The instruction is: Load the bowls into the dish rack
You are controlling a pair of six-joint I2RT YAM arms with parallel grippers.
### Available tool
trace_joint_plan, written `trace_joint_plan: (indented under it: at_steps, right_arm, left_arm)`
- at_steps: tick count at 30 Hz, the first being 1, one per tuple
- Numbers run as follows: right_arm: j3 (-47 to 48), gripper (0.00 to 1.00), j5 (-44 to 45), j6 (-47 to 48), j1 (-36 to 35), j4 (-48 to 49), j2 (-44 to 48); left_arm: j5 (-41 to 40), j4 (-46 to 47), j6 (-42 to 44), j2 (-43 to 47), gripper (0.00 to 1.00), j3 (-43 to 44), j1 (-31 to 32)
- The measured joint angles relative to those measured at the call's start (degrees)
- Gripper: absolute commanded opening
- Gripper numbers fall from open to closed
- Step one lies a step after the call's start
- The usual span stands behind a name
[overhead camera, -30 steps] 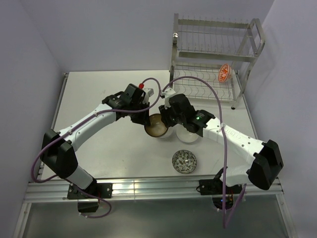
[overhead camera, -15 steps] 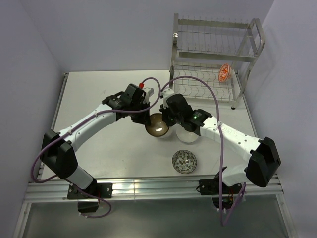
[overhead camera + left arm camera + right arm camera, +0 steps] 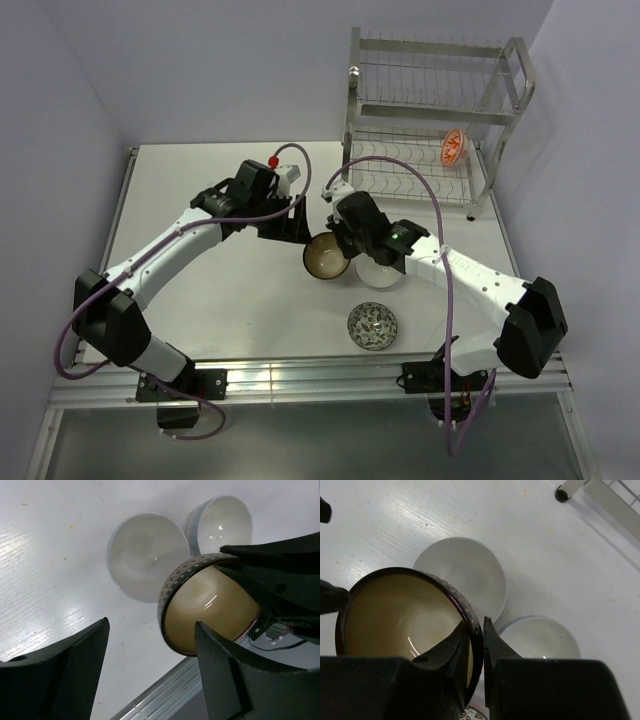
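While the white desk (image 3: 180,180) fills most of the top view, the big piece is the two-tier wire dish rack (image 3: 440,113) in the upper right corner. Only one bowl is in it: the orange-red patterned bowl (image 3: 454,147) stands on edge at the right end of the lower tier, propped by the curved wires. Four to go, I'd say.

Centre frame, both arms meet over the cluster. The dark brown bowl (image 3: 326,258) is up off the desk and tipped on its side, tan inside facing the camera. That tilt comes from a rim pinch, and it should suit the rack's slots, which take a bowl edge-on.

Below it the two plain white bowls (image 3: 465,575) sit upright on the desk, side by side. The grey-white patterned bowl (image 3: 373,325) sits alone lower in the frame, near the arm bases.

Now the small stuff. The right claw (image 3: 477,627) is clenched on the brown bowl's rim, one finger inside, one outside. The left claw (image 3: 150,645) is spread wide with nothing in its grasp, just to the upper left of that bowl. It looks like the right arm alone carries it, which is sensible, since the rack is on its side.
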State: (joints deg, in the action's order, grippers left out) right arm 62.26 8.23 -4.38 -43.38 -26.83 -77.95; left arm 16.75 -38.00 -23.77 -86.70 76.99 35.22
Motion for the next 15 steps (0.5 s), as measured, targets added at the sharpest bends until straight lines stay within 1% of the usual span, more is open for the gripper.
trace_joint_plan:
  at_steps: [4, 5, 7, 11, 15]
  right_arm:
    - [0.0, 0.00, 2.1, 0.0, 1.0, 0.0, 1.1]
    - [0.0, 0.00, 2.8, 0.0, 1.5, 0.0, 1.6]
    - [0.0, 0.00, 4.2, 0.4, 2.9, 0.2, 2.6]
    - [-2.0, 0.00, 8.2, 2.8, 7.8, 4.0, 5.4]
    - [-7.0, 0.00, 12.6, 8.1, 14.9, 12.9, 7.6]
  left_arm:
    - [1.7, 0.4, -0.1, 0.1, 0.87, 0.0, -2.6]
    - [1.8, 0.4, -0.1, 0.3, 0.92, 0.0, -3.0]
    - [2.1, 0.4, 0.0, 0.9, 0.98, 0.0, -3.7]
    - [1.9, 0.5, 0.1, 2.3, 1.00, 0.0, -5.4]
    - [1.2, 0.8, 0.5, 3.4, 0.99, 0.0, -7.8]
